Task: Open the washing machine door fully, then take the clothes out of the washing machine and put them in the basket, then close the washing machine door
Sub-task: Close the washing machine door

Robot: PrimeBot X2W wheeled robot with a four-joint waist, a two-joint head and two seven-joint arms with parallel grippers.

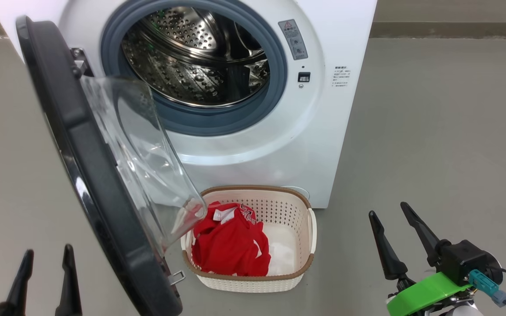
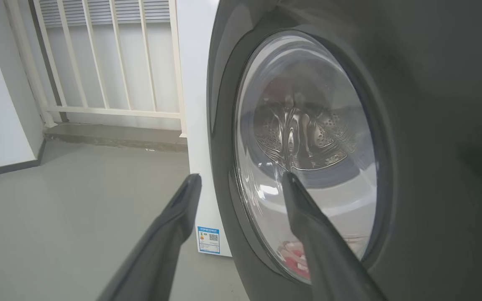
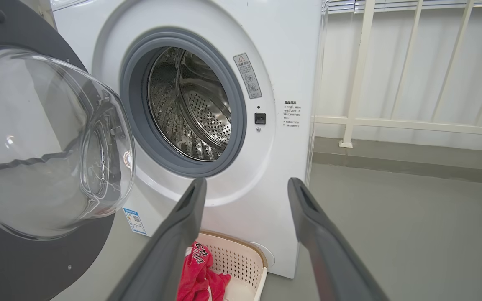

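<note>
One big white washing machine (image 1: 323,109) stands on the grey floor (image 1: 446,145) straight ahead of both pincers, well beyond their fingertips, its grey gasket and perforated steel drum (image 1: 191,57) facing them. The washing machine door (image 1: 81,166) is swung open on its hinge and stands edge-on just ahead of the left pincer (image 1: 48,250), up and to that pincer's right, between it and the right pincer (image 1: 388,209). Its clear glass bowl bulges toward the right pincer's side. In the left wrist view the black rim and round window rise close in front of that pincer's fingers, with one finger crossing the glass in the picture; whether it touches cannot be told.

The basket (image 1: 310,232), cream with a brown rim, sits on the floor against the foot of the machine, ahead of the right pincer and to its left, apart from it. The door's lower edge stands between the basket and the left pincer. The clothes (image 1: 231,245), red with white trim and lettering, lie bunched inside the basket in the half farther from the right pincer, under the overhanging glass.

Both pincers hang low with their fingers spread wide, gripping nothing and touching neither basket nor clothes. A small blue label (image 2: 208,240) shows on the machine's lower corner, between the left pincer's fingers in its wrist view
</note>
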